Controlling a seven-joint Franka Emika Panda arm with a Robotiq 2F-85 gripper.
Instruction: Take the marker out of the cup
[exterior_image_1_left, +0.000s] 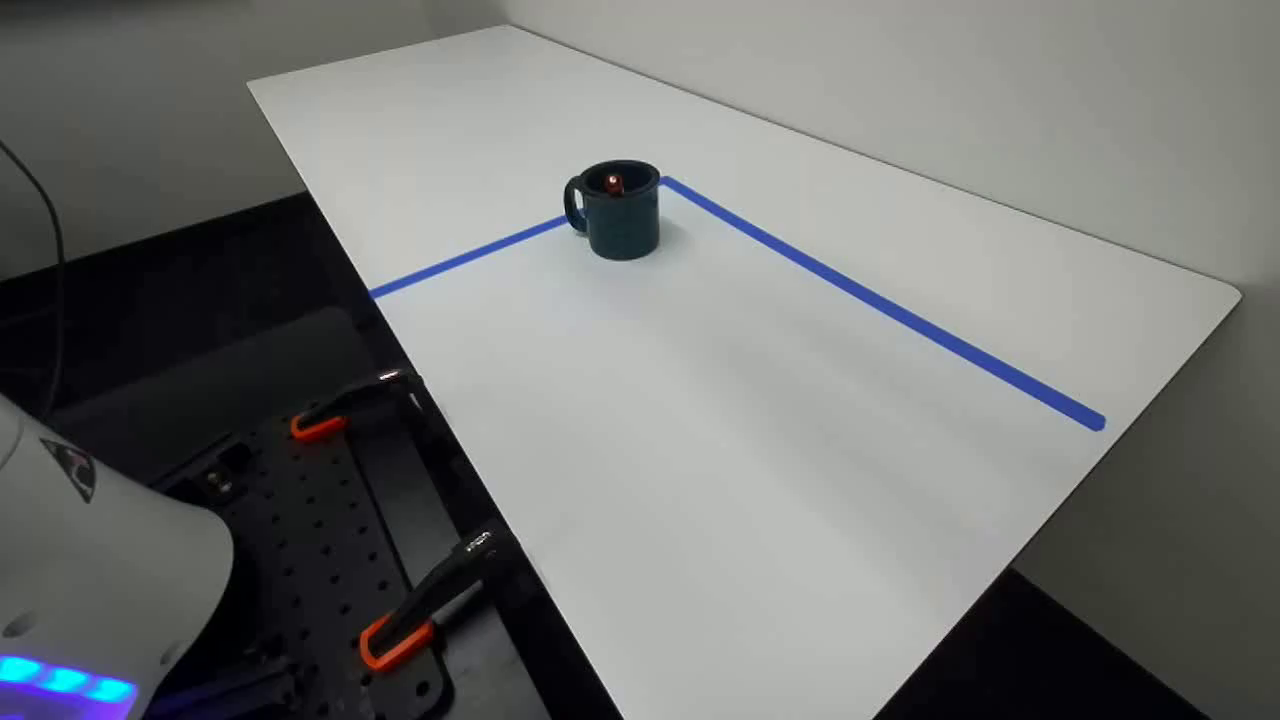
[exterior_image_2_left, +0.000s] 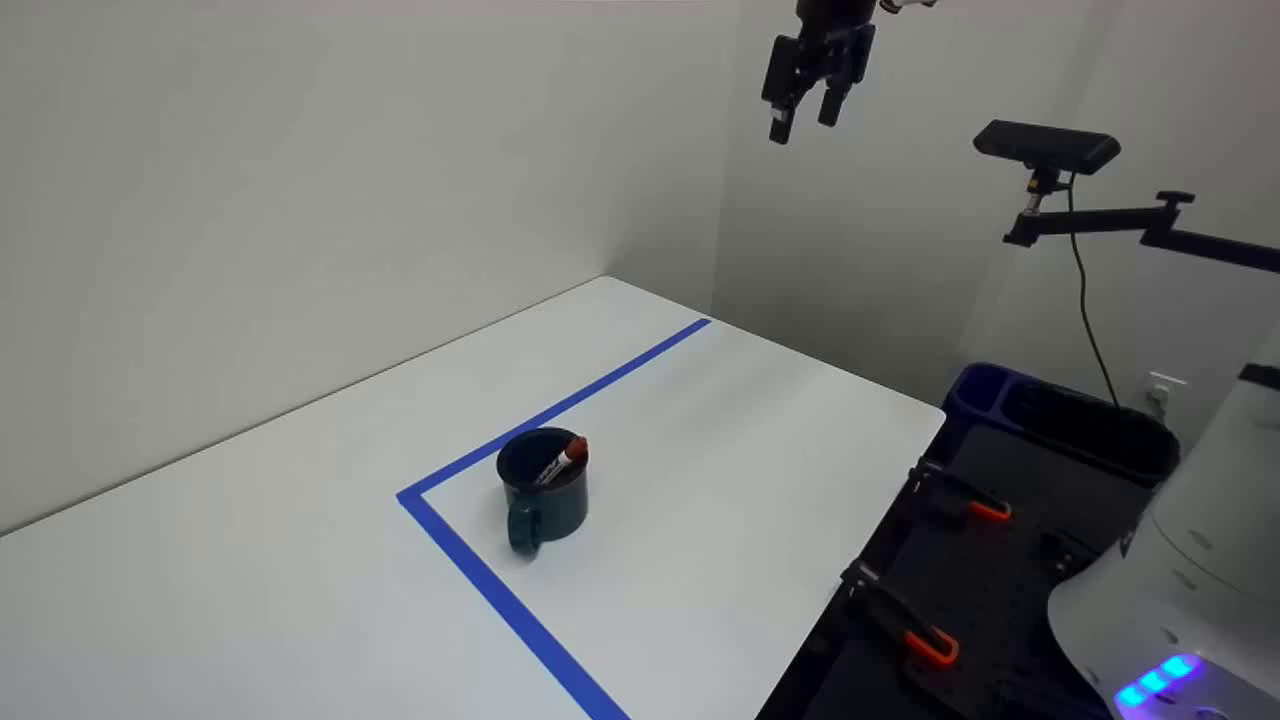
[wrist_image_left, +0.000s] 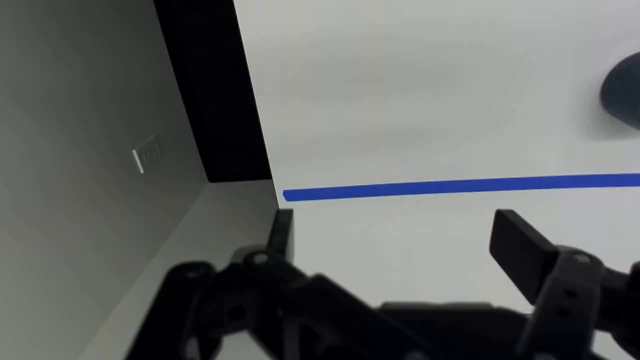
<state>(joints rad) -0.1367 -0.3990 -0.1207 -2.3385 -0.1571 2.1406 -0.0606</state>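
The dark navy cup (exterior_image_1_left: 624, 228) stands upright on the white table; it also shows in an exterior view (exterior_image_2_left: 550, 514) with its handle toward the camera. The marker (exterior_image_2_left: 564, 459), reddish at one end with a pale section, leans inside the cup, its reddish end at the rim; its lower part is hidden. In an exterior view only its reddish tip (exterior_image_1_left: 614, 184) shows. My gripper (exterior_image_2_left: 805, 128) is open and empty, high above the table and well away from the cup. In the wrist view the open fingers (wrist_image_left: 392, 232) have nothing between them, and part of the cup (wrist_image_left: 625, 92) shows at the right edge.
Blue tape (exterior_image_1_left: 870, 295) marks a corner on the white table (exterior_image_1_left: 720, 480), with the cup just inside it. A wall (exterior_image_2_left: 350, 150) runs along the table's far side. Clamps (exterior_image_2_left: 930, 645) sit by the robot base. A camera on an arm (exterior_image_2_left: 1045, 147) and a dark bin (exterior_image_2_left: 975, 385) stand beyond.
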